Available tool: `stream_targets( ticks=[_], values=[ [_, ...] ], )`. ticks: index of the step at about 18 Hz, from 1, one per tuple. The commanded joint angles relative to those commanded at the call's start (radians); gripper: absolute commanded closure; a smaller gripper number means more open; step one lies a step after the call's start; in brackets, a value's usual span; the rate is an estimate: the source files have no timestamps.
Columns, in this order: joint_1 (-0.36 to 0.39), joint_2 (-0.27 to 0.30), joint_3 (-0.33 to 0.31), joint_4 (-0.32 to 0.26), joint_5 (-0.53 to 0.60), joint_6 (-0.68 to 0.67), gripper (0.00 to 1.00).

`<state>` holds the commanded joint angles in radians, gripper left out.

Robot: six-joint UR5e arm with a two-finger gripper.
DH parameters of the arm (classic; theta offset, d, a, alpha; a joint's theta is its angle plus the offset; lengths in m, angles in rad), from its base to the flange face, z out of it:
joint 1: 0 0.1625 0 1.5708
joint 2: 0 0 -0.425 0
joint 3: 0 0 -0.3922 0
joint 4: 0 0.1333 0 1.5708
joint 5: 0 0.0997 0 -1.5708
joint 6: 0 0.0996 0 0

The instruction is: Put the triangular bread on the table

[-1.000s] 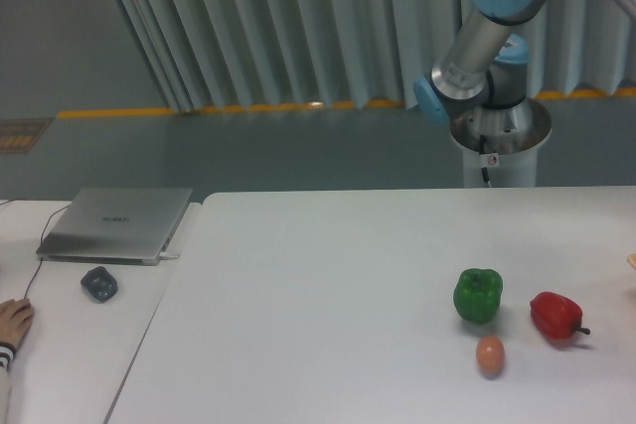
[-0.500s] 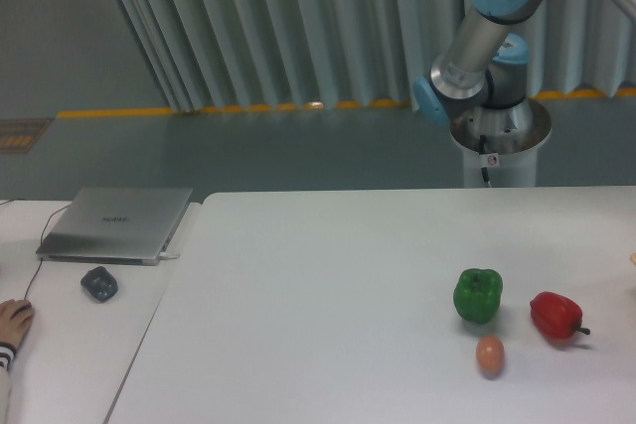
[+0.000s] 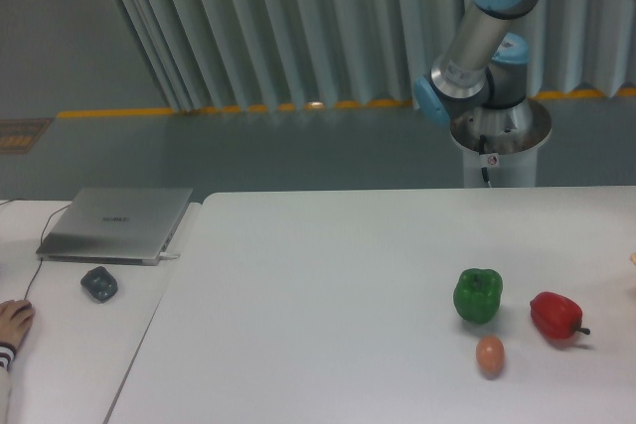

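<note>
White desk [image 3: 328, 275] carries green pepper [image 3: 478, 294], red pepper [image 3: 555, 315], egg [image 3: 489, 354]. Fingers and bread out of frame. Best drop spot: open left-centre area.

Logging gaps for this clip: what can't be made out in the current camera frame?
- Gripper: out of view; the arm leaves the frame at the top right.
- Triangular bread: only a pale sliver at the right edge, too little to identify.
- Person: just a hand shows, cut off by the left edge.
</note>
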<state>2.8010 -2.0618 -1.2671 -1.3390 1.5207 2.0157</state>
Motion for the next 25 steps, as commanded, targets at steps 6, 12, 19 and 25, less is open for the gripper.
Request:
stream_targets(
  ticks=[6, 12, 19, 25],
  values=[
    [-0.008, 0.051, -0.012, -0.078, -0.131, -0.146, 1.0],
    [-0.153, 0.074, -0.073, 0.001, -0.175, -0.515, 1.0],
    [-0.259, 0.051, -0.167, 0.212, -0.102, -0.721, 1.0],
    [-0.343, 0.012, -0.179, 0.261, 0.053, -0.801, 1.0]
  ],
)
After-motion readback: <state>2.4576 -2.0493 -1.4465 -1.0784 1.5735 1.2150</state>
